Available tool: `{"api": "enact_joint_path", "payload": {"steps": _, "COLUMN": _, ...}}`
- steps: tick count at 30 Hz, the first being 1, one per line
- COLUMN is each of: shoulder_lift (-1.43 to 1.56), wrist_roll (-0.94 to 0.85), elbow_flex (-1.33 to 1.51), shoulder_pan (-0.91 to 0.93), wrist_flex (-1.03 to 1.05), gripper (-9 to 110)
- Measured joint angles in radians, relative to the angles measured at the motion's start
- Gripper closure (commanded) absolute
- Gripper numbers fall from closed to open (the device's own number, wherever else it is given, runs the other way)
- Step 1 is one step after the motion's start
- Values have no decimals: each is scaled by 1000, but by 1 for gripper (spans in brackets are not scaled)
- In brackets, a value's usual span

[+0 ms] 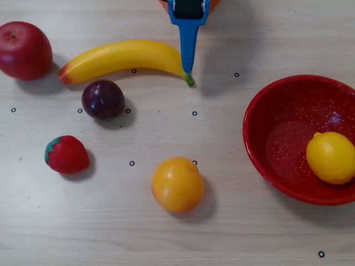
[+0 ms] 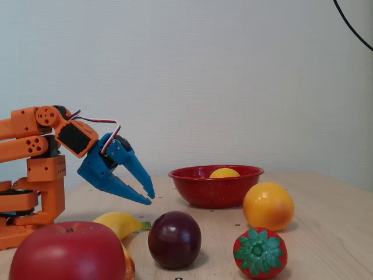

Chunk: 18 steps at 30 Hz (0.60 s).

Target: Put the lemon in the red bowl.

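Observation:
The pale yellow lemon lies inside the red bowl at its right side in the overhead view. In the fixed view only the lemon's top shows above the red bowl's rim. My blue gripper hangs at the top middle of the overhead view, its tip over the banana's green end and far from the bowl. In the fixed view the gripper points down and right above the table, left of the bowl. Its fingertips are together and it holds nothing.
A banana, a red apple, a dark plum, a strawberry and an orange fruit lie spread over the wooden table. The orange arm base stands at the left of the fixed view.

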Motion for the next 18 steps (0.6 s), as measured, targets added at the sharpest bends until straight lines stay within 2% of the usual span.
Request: {"api": "enact_joint_path", "payload": {"steps": 18, "shoulder_lift": 0, "wrist_roll": -18, "elbow_flex": 0, "shoulder_pan": 0, "wrist_flex": 0, "gripper": 101}}
